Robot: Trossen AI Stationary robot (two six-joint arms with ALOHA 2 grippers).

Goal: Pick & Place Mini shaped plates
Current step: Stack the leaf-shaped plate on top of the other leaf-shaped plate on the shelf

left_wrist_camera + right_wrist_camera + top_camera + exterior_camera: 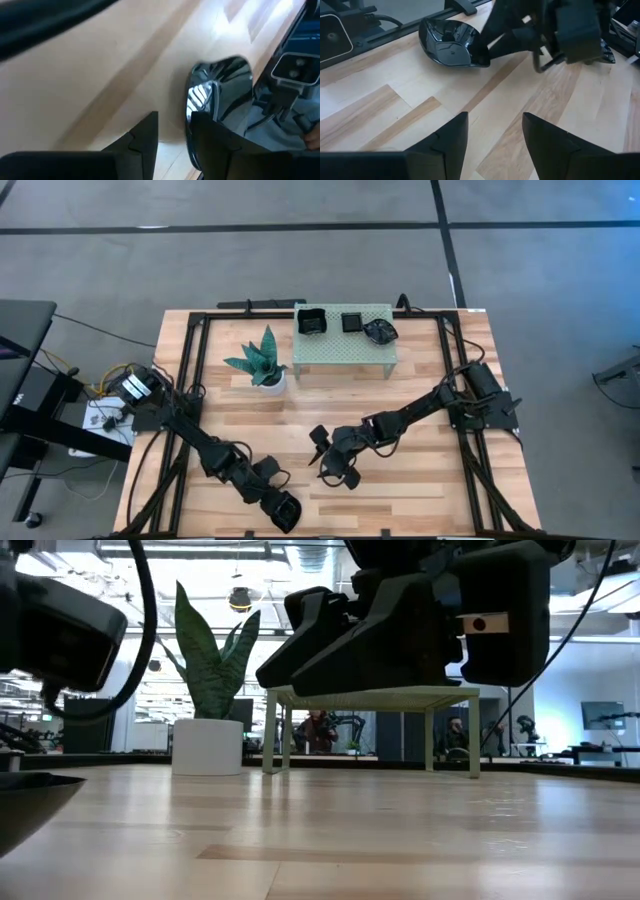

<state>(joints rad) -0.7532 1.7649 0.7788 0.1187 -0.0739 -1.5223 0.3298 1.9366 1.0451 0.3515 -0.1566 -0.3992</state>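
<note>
A glossy black mini shaped plate point(451, 41) sits near the table's near edge, with my left gripper point(285, 510) not yet shut on it. In the left wrist view the plate point(222, 92) reaches forward past the gripper point(175, 122). Three more black plates point(352, 322) rest on top of the green perforated shelf point(345, 352) at the far side. My right gripper point(322, 455) hangs open over the middle of the table, just right of the left one. It touches nothing, and bare wood shows between its fingers point(495, 122). My left gripper is at the plate's rim point(482, 57), the side toward the table's left. The wall is between the two fingers, one finger point(215, 142) on the plate's hollow side and the other outside. The plate sits tilted; I cannot tell whether its underside touches the wood.
A green-leaved plant in a white pot point(266, 365) stands left of the shelf. A black frame point(185, 380) runs along the table's edges. Open wood point(400, 490) lies between the shelf and the near edge. The low view shows the room beyond the shelf legs point(272, 740).
</note>
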